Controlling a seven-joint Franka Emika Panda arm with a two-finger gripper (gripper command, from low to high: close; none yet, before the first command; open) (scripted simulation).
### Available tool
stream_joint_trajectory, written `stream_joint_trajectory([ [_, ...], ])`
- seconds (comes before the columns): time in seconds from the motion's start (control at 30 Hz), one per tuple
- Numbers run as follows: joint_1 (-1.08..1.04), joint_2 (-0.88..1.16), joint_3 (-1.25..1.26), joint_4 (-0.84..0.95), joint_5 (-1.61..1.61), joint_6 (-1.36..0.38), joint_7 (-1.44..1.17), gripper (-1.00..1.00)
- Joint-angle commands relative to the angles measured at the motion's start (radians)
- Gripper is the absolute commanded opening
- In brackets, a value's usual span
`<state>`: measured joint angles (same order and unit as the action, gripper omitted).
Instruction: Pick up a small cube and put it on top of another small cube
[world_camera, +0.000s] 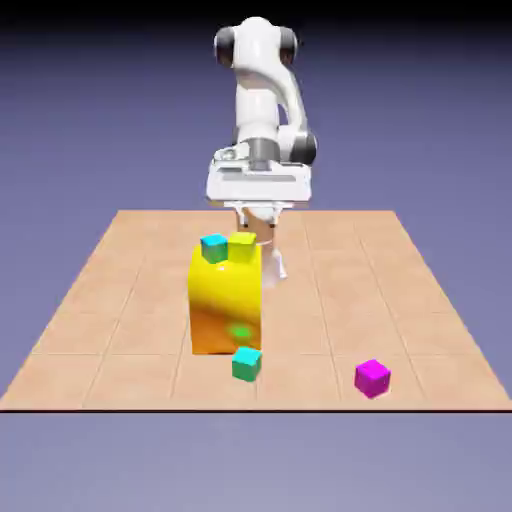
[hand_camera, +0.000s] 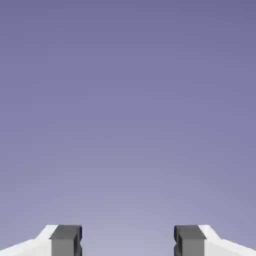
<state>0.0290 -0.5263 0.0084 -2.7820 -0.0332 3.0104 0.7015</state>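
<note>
Jaws wide apart with nothing between, gripper (hand_camera: 128, 242) parked behind the yellow block (world_camera: 226, 300), so reaching for the magenta cube (world_camera: 372, 378) could clip it.

The arm (world_camera: 262, 95) looks like glossy white plastic with dark joints. The tabletop (world_camera: 130, 300) reads as matt tan tile with faint grid lines. The big yellow block (world_camera: 226, 300) has a smooth, shiny finish; the magenta cube (world_camera: 372, 378) looks flat and smooth.
</note>
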Motion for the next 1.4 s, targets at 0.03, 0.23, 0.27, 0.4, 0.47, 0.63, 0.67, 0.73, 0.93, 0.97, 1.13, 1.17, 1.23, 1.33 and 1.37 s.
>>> stream_joint_trajectory([
  [0.03,0.028,0.073,0.014,0.046,-0.055,-0.044,-0.066,0.00],
  [0.23,0.113,0.290,0.056,0.186,-0.220,-0.177,-0.262,0.00],
  [0.27,0.127,0.326,0.063,0.209,-0.248,-0.199,-0.295,0.00],
  [0.4,0.183,0.471,0.091,0.302,-0.358,-0.287,-0.426,0.00],
  [0.47,0.211,0.544,0.105,0.348,-0.413,-0.331,-0.492,0.00],
  [0.63,0.281,0.725,0.139,0.465,-0.550,-0.441,-0.656,0.00],
  [0.67,0.296,0.761,0.146,0.488,-0.578,-0.463,-0.688,0.00],
  [0.73,0.324,0.834,0.160,0.534,-0.633,-0.508,-0.754,0.00],
  [0.93,0.371,0.982,0.165,0.617,-0.744,-0.552,-0.836,0.00],
  [0.97,0.375,1.018,0.148,0.628,-0.769,-0.528,-0.817,0.00],
  [1.13,0.385,1.103,0.109,0.654,-0.829,-0.472,-0.772,-1.00],
  [1.17,0.381,1.066,0.126,0.643,-0.803,-0.496,-0.791,-1.00],
  [1.23,0.373,0.994,0.159,0.621,-0.752,-0.544,-0.830,-1.00],
  [1.33,0.335,0.885,0.158,0.589,-0.676,-0.633,-0.796,-1.00],
  [1.37,0.316,0.849,0.144,0.578,-0.651,-0.667,-0.761,-1.00],
])
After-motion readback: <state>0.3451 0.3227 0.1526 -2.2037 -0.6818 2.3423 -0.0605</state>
